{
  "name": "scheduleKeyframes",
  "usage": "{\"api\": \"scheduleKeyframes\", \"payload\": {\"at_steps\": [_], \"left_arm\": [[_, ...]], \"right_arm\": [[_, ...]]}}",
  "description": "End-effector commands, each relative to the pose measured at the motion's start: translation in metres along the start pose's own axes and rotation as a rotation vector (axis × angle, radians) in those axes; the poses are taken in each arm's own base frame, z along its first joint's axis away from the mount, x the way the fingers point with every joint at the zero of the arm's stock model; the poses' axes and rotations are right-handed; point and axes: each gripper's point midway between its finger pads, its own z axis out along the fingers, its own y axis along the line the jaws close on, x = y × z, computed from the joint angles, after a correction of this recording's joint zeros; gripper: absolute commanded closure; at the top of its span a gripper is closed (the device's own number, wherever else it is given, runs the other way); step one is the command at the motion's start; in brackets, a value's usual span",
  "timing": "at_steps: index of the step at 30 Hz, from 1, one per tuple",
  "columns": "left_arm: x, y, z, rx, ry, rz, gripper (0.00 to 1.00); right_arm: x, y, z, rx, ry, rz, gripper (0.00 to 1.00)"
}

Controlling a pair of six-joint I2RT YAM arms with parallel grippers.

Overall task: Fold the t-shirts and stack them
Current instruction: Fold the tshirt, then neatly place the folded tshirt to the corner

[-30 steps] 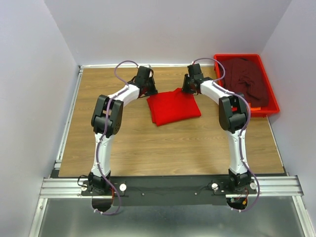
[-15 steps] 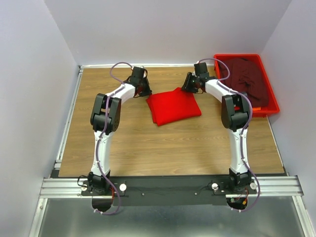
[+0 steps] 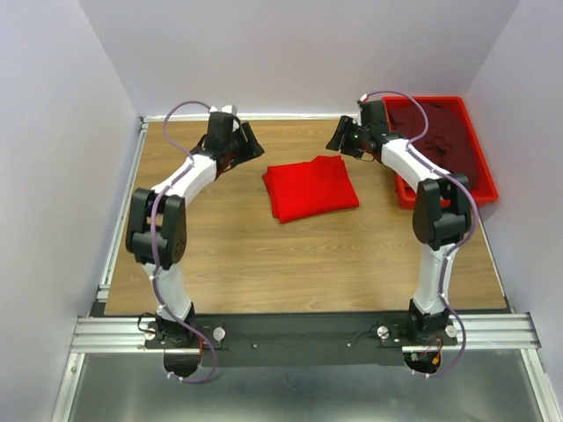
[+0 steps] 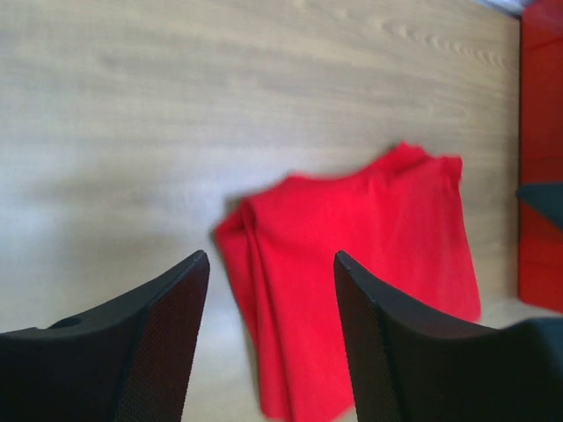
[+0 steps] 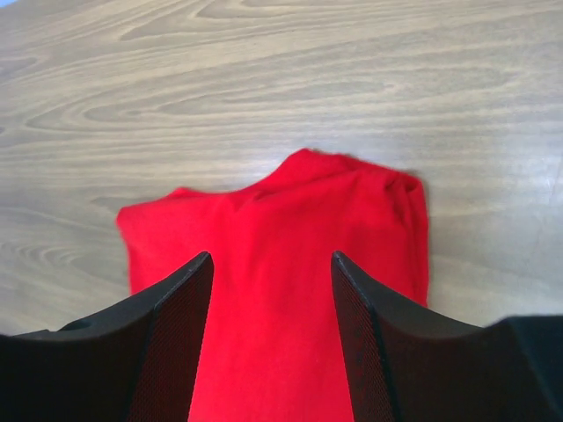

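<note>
A bright red t-shirt (image 3: 310,187) lies folded into a rough square in the middle of the wooden table; it also shows in the left wrist view (image 4: 352,272) and the right wrist view (image 5: 273,290). A dark maroon t-shirt (image 3: 444,141) lies crumpled in the red tray. My left gripper (image 3: 249,145) hovers to the left of the red shirt, open and empty (image 4: 271,264). My right gripper (image 3: 339,141) hangs above the shirt's far right corner, open and empty (image 5: 271,264).
The red plastic tray (image 3: 486,189) stands at the back right corner of the table (image 3: 290,255). White walls close the table in at the back and on both sides. The arm bases sit on the metal rail at the near edge.
Both grippers have let go of the red shirt, opened and drawn away from it, the left one leftward and the right one toward the tray. The shirt lies still.
</note>
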Motion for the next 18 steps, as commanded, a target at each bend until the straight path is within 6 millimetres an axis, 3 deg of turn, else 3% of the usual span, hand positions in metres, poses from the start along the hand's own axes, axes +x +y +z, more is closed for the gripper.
{"api": "scheduleKeyframes", "payload": {"at_steps": [1,2,4,5,9,14,18], "left_arm": [[0.037,0.005,-0.014,0.018,0.034,-0.045,0.31],[0.063,0.008,-0.016,0.029,0.087,-0.044,0.3],[0.072,-0.003,-0.021,0.09,0.079,-0.025,0.27],[0.092,-0.003,-0.023,0.11,0.12,-0.028,0.26],[0.12,-0.012,-0.02,0.173,0.159,-0.029,0.25],[0.127,-0.018,-0.011,0.188,0.163,-0.04,0.25],[0.133,-0.006,0.004,0.09,0.178,-0.051,0.29]], "right_arm": [[0.009,-0.011,-0.02,0.042,0.003,-0.001,0.37],[0.007,-0.01,-0.027,0.045,-0.008,0.003,0.37],[0.017,-0.013,-0.031,0.047,0.007,0.014,0.37],[0.016,-0.009,-0.038,0.039,0.0,0.016,0.37],[0.022,-0.009,-0.05,0.036,-0.014,0.017,0.37],[0.034,-0.011,-0.067,0.034,-0.01,0.027,0.37],[0.033,0.003,-0.086,-0.014,-0.035,0.047,0.37]]}}
